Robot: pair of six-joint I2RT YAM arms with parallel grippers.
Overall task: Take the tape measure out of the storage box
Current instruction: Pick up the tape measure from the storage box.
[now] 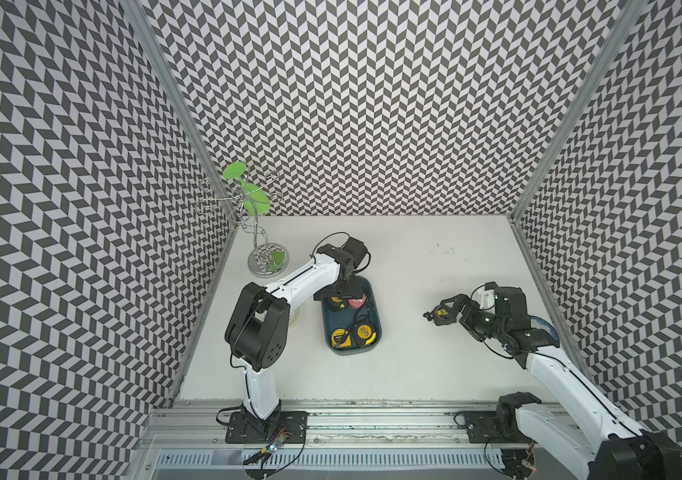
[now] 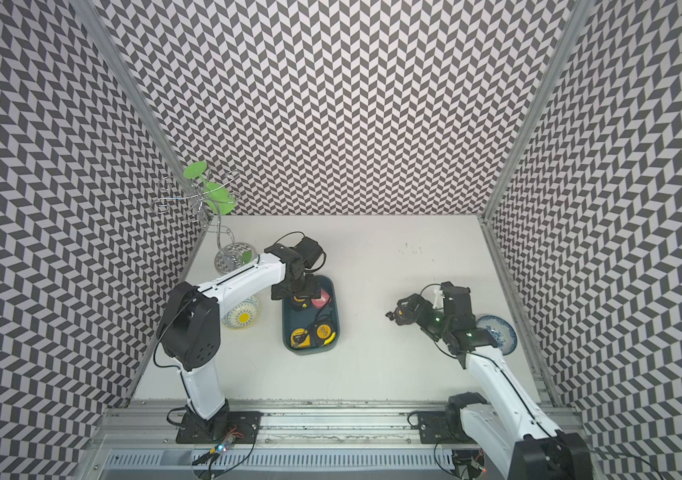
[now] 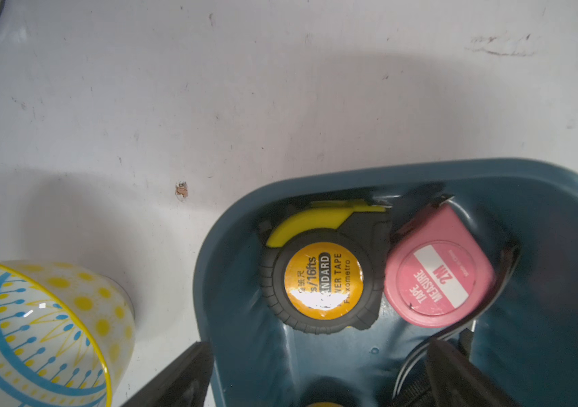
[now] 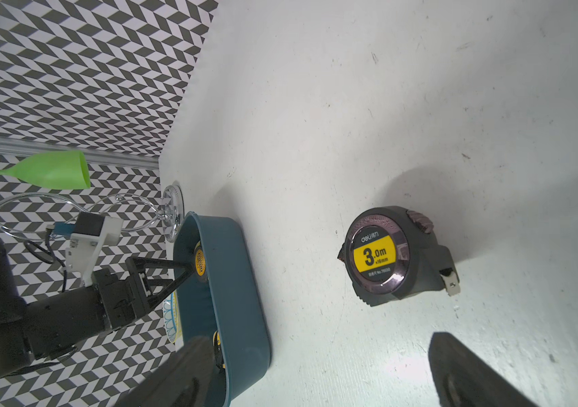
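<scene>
1. Look centre frame in both top views: your storage box point(image 1: 380, 322) is a shallow teal plastic tray with smooth walls and rounded corners.
2. At its far end sits a black tape measure point(image 3: 322, 282), round, ribbed rubber, orange label. A pink tape measure point(image 3: 435, 278) of plain plastic lies just beside it.
3. Two yellow-and-black tape measures point(image 1: 341, 337) point(image 1: 365, 331) lie at the near end.
4. Right of centre, a grey tape measure point(image 4: 393, 257) lies flat on the desk point(image 1: 414, 257), outside the box.
5. The desk is matte white and scuffed. Black-and-white chevron walls point(image 1: 372, 104) close three sides, with a chrome wire rack point(image 1: 262, 245) upper left.
6. Your left arm is elbow-up, wrist pointing down. The left tool point(image 1: 340, 297) gapes wide over the black one, gripping nothing.
7. Your right arm reaches low. The right tool point(image 4: 315, 338) is spread wide and empty, with the grey one just past its tips.
</scene>
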